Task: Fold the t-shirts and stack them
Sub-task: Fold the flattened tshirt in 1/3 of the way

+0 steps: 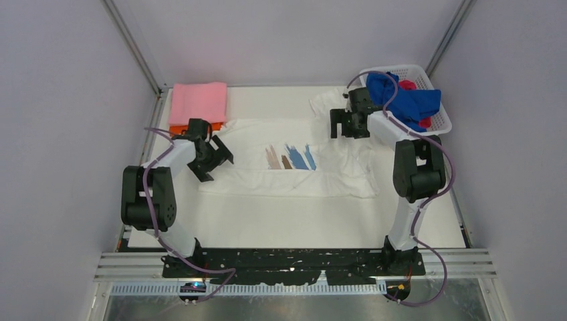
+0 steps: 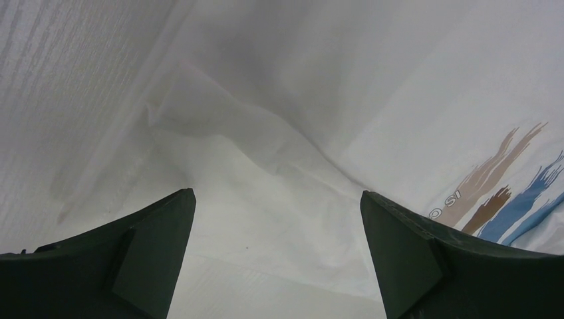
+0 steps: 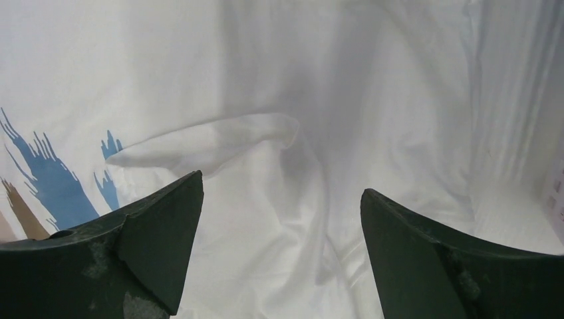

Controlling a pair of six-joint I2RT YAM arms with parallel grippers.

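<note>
A white t-shirt (image 1: 294, 177) with a blue and brown brush-stroke print (image 1: 289, 158) lies spread on the table's middle. My left gripper (image 1: 215, 160) is open and empty over its left edge; the left wrist view shows rumpled white cloth (image 2: 266, 173) between the jaws. My right gripper (image 1: 348, 126) is open and empty over its upper right part; the right wrist view shows a white fold (image 3: 279, 173). A folded pink t-shirt (image 1: 198, 102) lies on an orange one (image 1: 179, 128) at the back left. Blue (image 1: 408, 100) and red (image 1: 408, 85) t-shirts lie in the basket.
A white plastic lattice basket (image 1: 438, 124) stands at the back right, close to my right arm. Grey walls enclose the table on three sides. The table's near part (image 1: 281, 224) is bare white.
</note>
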